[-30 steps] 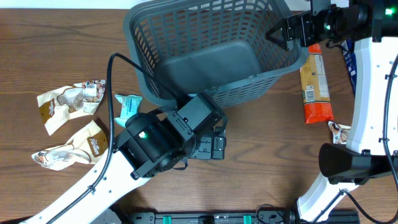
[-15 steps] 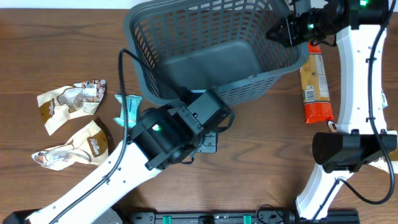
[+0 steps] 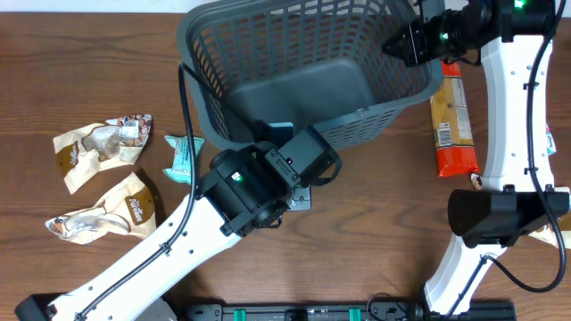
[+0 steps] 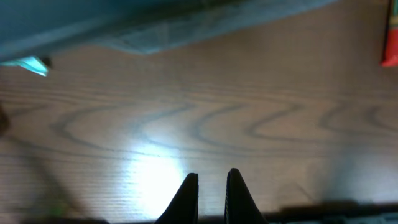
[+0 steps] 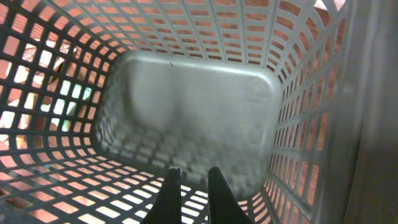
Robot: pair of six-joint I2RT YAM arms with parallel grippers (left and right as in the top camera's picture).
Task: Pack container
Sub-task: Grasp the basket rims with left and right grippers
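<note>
The container, a large dark grey lattice basket, stands tilted at the top middle of the table with nothing in it. My right gripper hangs over its right side. In the right wrist view the right gripper is shut on nothing, above the bare bottom of the container. My left gripper is just in front of the basket's near wall. Seen from the left wrist, the left gripper is shut and empty over bare wood, with the container's edge blurred along the top.
Two brown and cream snack packets and a teal packet lie at the left. A long orange bar packet lies right of the basket, with a small packet below it by the right arm's base.
Both grippers have gone from open to shut on nothing. The left arm has moved slightly toward the basket's near wall. The right arm shifted over the basket's right rim.
</note>
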